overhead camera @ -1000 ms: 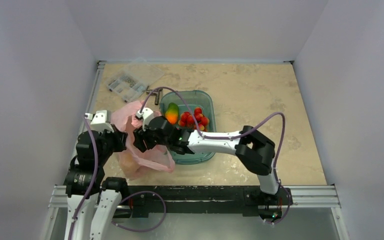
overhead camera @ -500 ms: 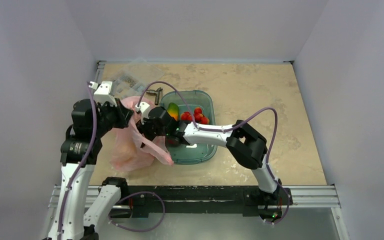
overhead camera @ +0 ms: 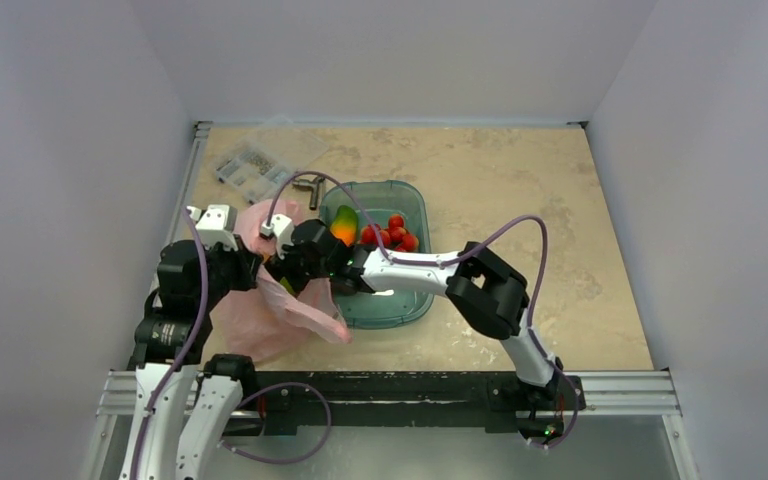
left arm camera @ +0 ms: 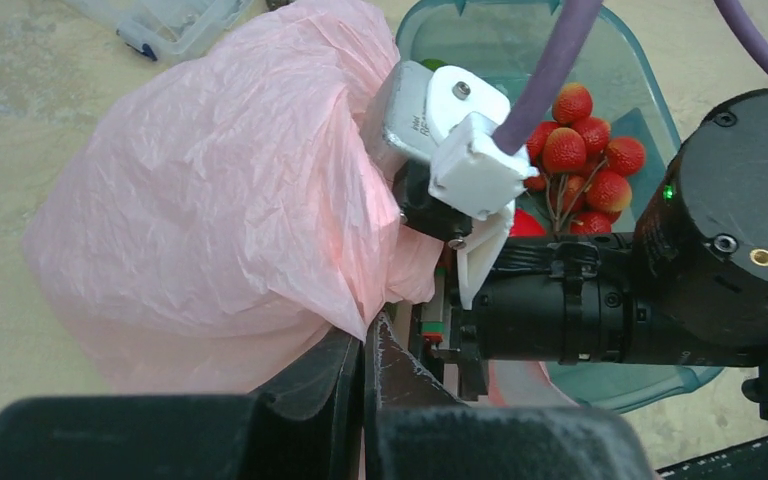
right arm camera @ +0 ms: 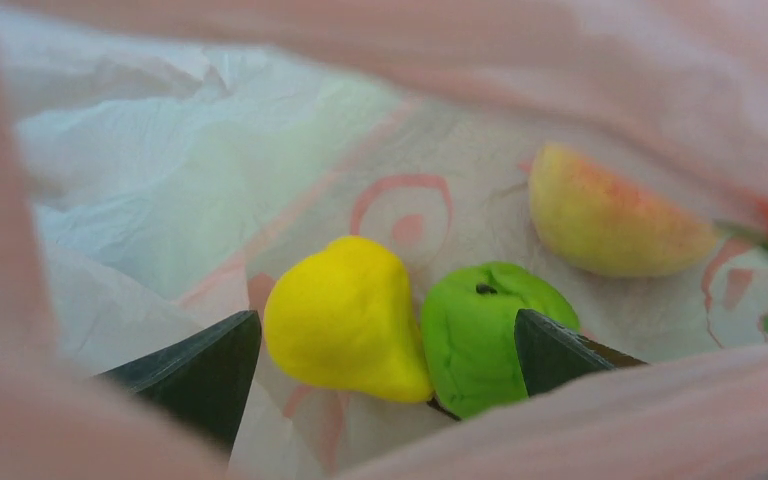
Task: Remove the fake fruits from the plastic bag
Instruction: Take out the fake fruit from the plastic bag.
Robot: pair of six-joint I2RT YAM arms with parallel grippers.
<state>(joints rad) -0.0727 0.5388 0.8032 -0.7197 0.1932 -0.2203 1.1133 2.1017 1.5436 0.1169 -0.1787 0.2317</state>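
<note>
Right gripper (right arm camera: 385, 335) inside bag (left arm camera: 210, 200), fingers spread, yellow fruit (right arm camera: 345, 315) and green fruit (right arm camera: 480, 335) between them; peach fruit (right arm camera: 610, 225) beyond, up-right. Left gripper (left arm camera: 365, 345) pinches bag film. Bag print unreadable.

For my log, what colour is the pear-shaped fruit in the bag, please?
The fruit is yellow; see right wrist view.

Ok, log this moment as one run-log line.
left hand: shut on plastic bag | right hand: open inside bag, flanking yellow fruit and green fruit | peach fruit: in bag, untouched
</note>
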